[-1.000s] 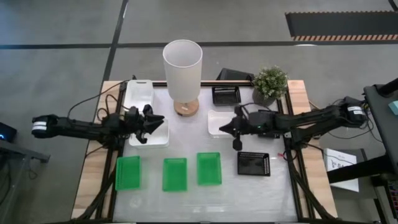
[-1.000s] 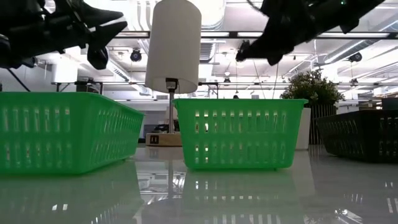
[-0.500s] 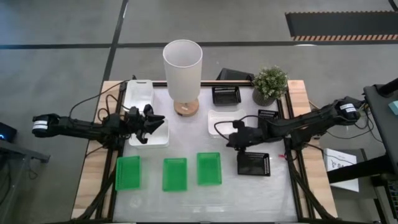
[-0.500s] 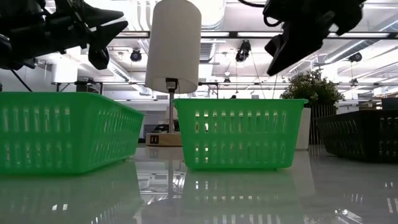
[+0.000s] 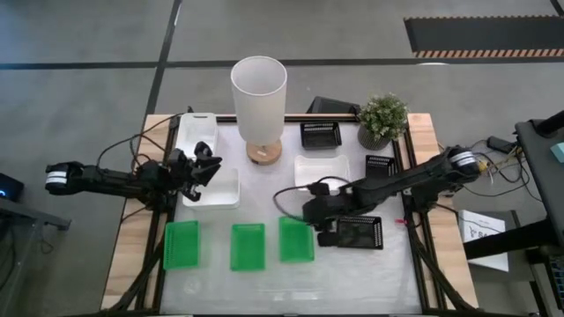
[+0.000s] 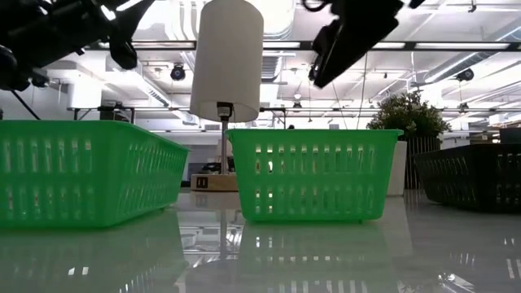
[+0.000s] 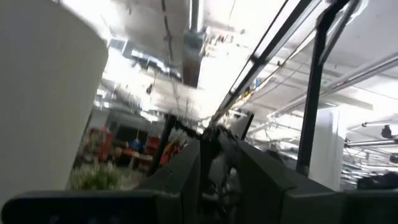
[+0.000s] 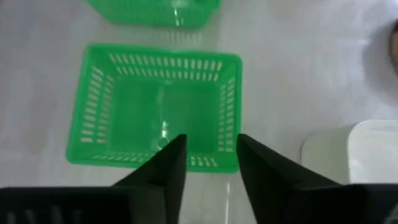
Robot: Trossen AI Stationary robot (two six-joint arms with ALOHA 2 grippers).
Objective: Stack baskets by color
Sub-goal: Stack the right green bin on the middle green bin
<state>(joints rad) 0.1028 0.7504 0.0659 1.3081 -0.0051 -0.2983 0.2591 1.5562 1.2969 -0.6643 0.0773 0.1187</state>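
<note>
From above, we see a glossy white table (image 5: 264, 180) framed by wood edges, standing on a grey floor crossed by dark lines. 3 green baskets (image 5: 245, 246) sit in a row along the near edge. 3 white baskets lie farther back: one at the far left (image 5: 196, 130), one under the left gripper (image 5: 223, 189), one right of centre (image 5: 322, 167). Black mesh baskets sit at the far right (image 5: 320, 134), by the right edge (image 5: 380, 163) and near right (image 5: 363, 232). A tall white lamp (image 5: 258, 99) and a potted plant (image 5: 382, 117) stand at the far side. The left gripper (image 5: 204, 164) hovers over the left white basket; the right gripper (image 5: 310, 211) hangs between the rightmost green basket and the near black one.

From table height, we see what the top view hides: the slotted basket walls, reflections in the tabletop, and a room of ceiling pipes and lights beyond. Both grippers hang above the baskets, clear of them.

The left wrist view shows the lamp's shade (image 7: 43, 106) and the ceiling; we cannot tell how wide its fingers stand.

The right wrist view looks down on one green basket (image 8: 158, 112), its fingers (image 8: 171, 168) parted with nothing between them.
</note>
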